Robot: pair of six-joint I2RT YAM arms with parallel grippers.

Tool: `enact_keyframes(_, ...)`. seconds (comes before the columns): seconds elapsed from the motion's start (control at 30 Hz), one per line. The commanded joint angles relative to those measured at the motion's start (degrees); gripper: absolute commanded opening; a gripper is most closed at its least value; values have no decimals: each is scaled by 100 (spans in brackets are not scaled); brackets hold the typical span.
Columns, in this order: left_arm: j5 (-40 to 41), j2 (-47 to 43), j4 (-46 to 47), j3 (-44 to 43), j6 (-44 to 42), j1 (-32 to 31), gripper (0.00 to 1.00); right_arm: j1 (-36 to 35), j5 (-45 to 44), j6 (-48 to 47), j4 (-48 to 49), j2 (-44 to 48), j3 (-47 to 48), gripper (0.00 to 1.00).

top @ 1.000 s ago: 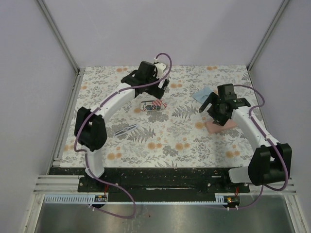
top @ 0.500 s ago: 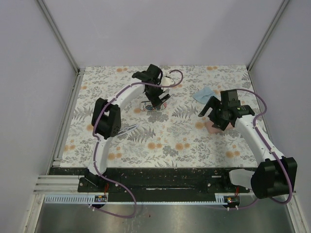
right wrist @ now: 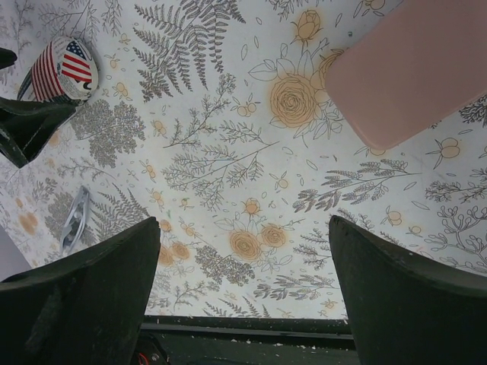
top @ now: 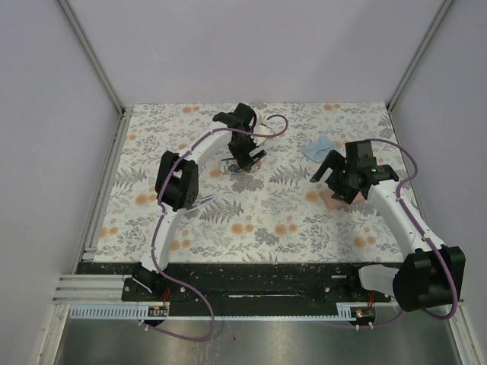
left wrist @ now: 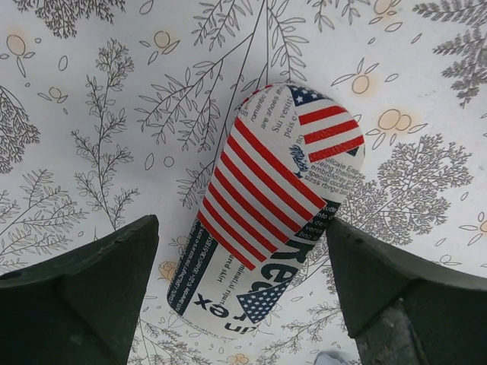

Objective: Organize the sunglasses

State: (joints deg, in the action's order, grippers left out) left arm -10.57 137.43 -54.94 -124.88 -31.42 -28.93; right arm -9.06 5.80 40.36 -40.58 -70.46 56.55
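Observation:
A slim pale silvery pair of sunglasses (right wrist: 76,218) lies folded on the flowered table cloth, and in the top view it (top: 206,200) peeks out beside the left arm's elbow. My left gripper (left wrist: 242,225) hangs open over the American-flag-printed case (left wrist: 266,205), one finger on each side of it and neither touching. In the top view this gripper (top: 247,153) sits at the table's far middle. My right gripper (right wrist: 245,224) is open and empty above bare cloth, just left of the pink case (right wrist: 411,76).
A light blue cloth (top: 318,148) lies at the back right, behind the pink case (top: 335,201). The flag case (right wrist: 65,68) and the left fingers (right wrist: 30,122) show at the far left of the right wrist view. Grey walls enclose the table, with a black rail (top: 251,285) along the near edge.
The left arm's elbow has swung right and its gripper has turned and come down over the flag case. The right gripper shifted slightly, then stayed still. Both stayed open.

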Motion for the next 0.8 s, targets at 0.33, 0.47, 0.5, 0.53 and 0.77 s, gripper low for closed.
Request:
enact_keyframes(0.33, -288, 513, -1361, -845, 171, 142, 69, -17, 360, 139, 278, 49, 14, 99)
enact_keyframes(0.47, -533, 373, -1459, -757, 390, 168, 34, -17, 395, 165, 296, 67, -4, 99)
enact_keyframes(0.5, -682, 312, -1458, -740, 469, 177, 28, -8, 404, 174, 296, 67, -4, 99)
enact_keyframes(0.53, -866, 224, -1458, -705, 514, 186, 26, -8, 395, 174, 296, 102, -13, 100)
enact_keyframes(0.77, -2298, -698, -652, -83, 1725, 186, 15, -17, 474, 200, 366, 225, -144, 99)
